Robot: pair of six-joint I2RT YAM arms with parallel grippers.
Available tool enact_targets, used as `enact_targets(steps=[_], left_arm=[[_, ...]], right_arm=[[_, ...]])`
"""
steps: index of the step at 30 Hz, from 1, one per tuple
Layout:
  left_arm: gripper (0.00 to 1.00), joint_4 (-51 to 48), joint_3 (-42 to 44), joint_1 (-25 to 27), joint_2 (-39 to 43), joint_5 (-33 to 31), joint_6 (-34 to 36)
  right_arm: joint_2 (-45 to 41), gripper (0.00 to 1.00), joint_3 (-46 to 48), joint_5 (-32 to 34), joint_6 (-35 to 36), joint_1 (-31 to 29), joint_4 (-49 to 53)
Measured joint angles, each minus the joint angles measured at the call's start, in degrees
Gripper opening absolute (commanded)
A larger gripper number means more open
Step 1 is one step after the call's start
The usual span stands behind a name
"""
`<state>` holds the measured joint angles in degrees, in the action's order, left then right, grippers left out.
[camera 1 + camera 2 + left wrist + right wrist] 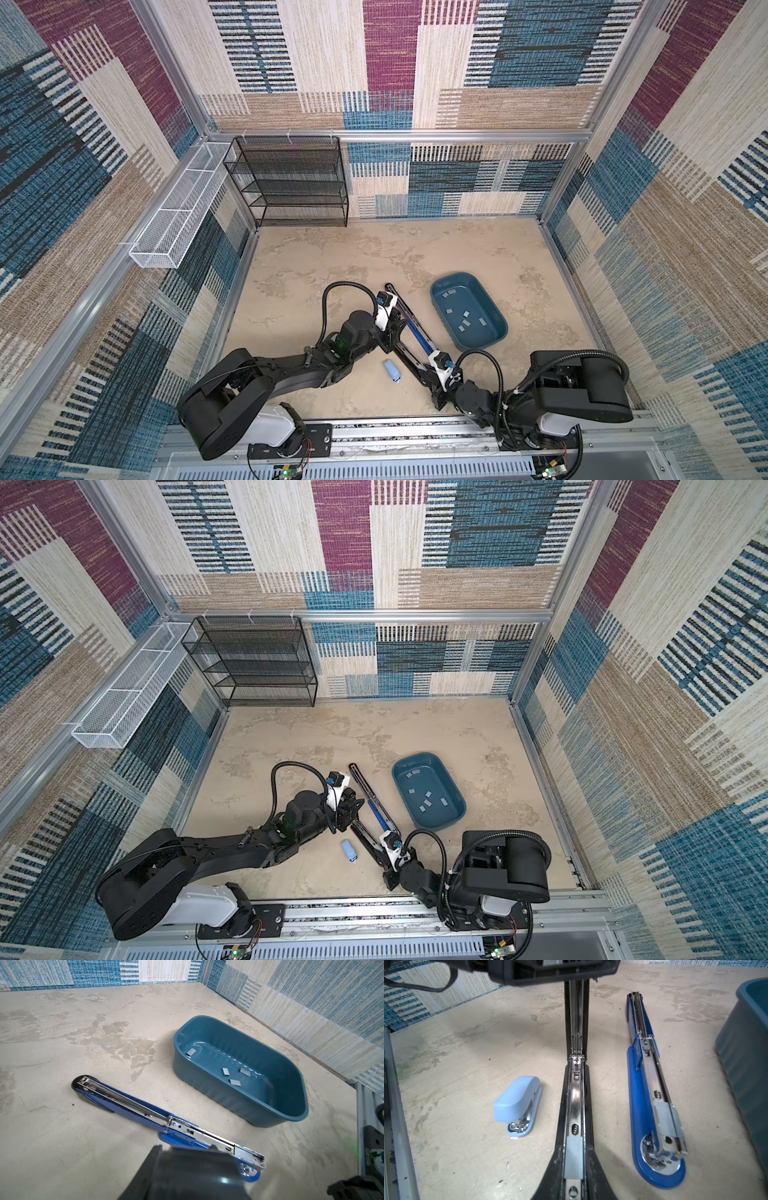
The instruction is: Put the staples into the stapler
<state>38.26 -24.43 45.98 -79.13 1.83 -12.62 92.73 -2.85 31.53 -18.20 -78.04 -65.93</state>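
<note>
A long black stapler (pixel 411 365) (pixel 574 1105) lies open with a grey strip of staples (pixel 574 1157) in its channel. My right gripper (pixel 429 380) (pixel 574 1178) is shut on its front end. Its lid stands raised, and my left gripper (pixel 397 332) (pixel 576 974) is part open near the lid's upper end. Beside it a long blue stapler (pixel 417 332) (pixel 133 1105) lies opened flat, with a strip (pixel 664 1118) on its channel. Loose staples (pixel 465 322) (pixel 225 1071) lie in a teal bin (pixel 440 320) (pixel 207 1088).
A small light-blue stapler (pixel 392 370) (pixel 517 1101) lies shut left of the black one. A black mesh shelf (pixel 291 183) stands at the back left, and a white mesh basket (pixel 178 212) hangs on the left wall. Patterned walls enclose the table.
</note>
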Motion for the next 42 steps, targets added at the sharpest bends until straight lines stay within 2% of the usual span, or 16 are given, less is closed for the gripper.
enact_targets(steps=[19, 22, 29, 42], left_arm=[[0.47, 8.04, 2.01, 6.67, -4.11, -3.39, 6.75], [0.53, 8.76, 2.14, 7.17, -4.66, -3.28, 6.78], [0.75, 9.33, 3.56, 8.74, -5.92, -2.86, 7.21], [0.99, 12.11, 5.14, 10.75, -8.15, -2.97, 8.70]], right_arm=[[0.04, 0.08, 0.50, 0.31, -0.70, -0.11, -0.76], [0.26, 0.08, 0.61, 0.33, -0.85, -0.13, -1.14], [0.66, 0.08, 0.74, 0.52, -0.83, -0.22, -1.90], [0.79, 0.09, 1.31, 1.22, -1.07, -0.28, -2.54]])
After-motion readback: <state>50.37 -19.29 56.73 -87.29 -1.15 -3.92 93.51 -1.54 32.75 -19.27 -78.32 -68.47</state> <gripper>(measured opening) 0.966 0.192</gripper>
